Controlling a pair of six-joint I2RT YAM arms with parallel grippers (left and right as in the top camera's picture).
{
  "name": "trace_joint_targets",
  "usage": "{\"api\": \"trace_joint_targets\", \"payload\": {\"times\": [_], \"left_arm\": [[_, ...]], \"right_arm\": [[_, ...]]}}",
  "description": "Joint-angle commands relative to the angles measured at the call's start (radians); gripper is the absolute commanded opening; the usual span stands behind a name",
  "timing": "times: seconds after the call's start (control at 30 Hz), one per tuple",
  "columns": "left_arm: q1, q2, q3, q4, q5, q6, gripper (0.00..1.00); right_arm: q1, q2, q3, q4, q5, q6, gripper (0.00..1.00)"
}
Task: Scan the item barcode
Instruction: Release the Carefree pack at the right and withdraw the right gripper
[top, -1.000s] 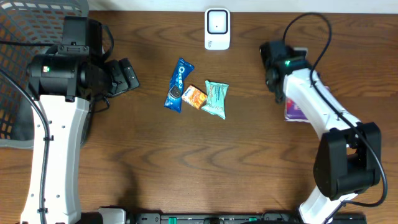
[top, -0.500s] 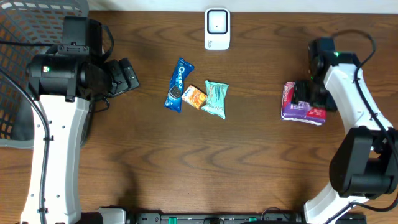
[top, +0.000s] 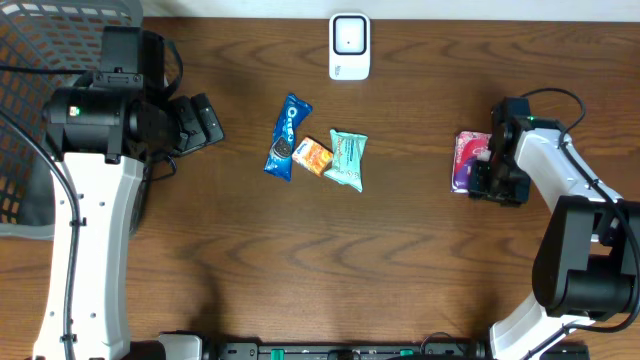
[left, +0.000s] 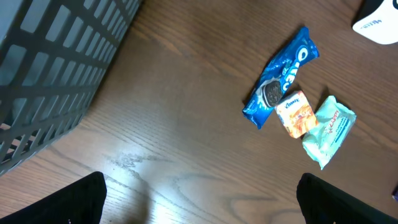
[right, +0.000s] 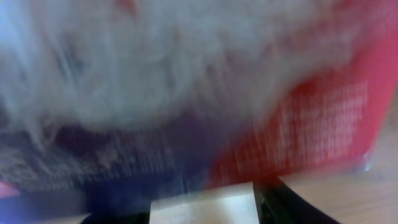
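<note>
A purple and red package (top: 466, 160) lies at the right of the table. My right gripper (top: 495, 170) is down on its right side. In the right wrist view the package (right: 186, 81) fills the frame as a blur, and its pale edge sits between my narrowed jaws (right: 202, 208); whether they grip it does not show. The white scanner (top: 349, 45) stands at the back centre. My left gripper (top: 205, 122) hangs open over bare wood at the left, and in its own view (left: 201, 199) nothing is between its fingers.
A blue Oreo pack (top: 288, 136), an orange snack (top: 313, 155) and a teal packet (top: 347, 160) lie together mid-table. A dark mesh basket (top: 40, 60) fills the back left corner.
My right arm swung right from near the scanner, then came down onto the purple and red package, with its jaws narrowing. The package shifted slightly. The left arm has not moved.
</note>
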Motion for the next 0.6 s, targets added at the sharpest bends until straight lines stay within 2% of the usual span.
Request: {"api": "trace_joint_targets", "payload": {"times": [0.0,0.1,0.33,0.57], "left_arm": [[0.004,0.005,0.002,-0.003,-0.016,0.006,0.98],[0.004,0.005,0.003,-0.003,-0.016,0.006,0.98],[0.004,0.005,0.003,-0.003,-0.016,0.006,0.98],[0.004,0.005,0.003,-0.003,-0.016,0.006,0.98]], "right_arm": [[-0.002,-0.013,-0.021,0.094,0.006,0.024,0.5],[-0.005,-0.013,-0.024,0.183,0.057,0.065,0.5],[-0.031,-0.013,-0.024,0.323,0.12,0.035,0.5],[-0.073,-0.013,-0.024,0.38,0.204,0.034,0.56]]}}
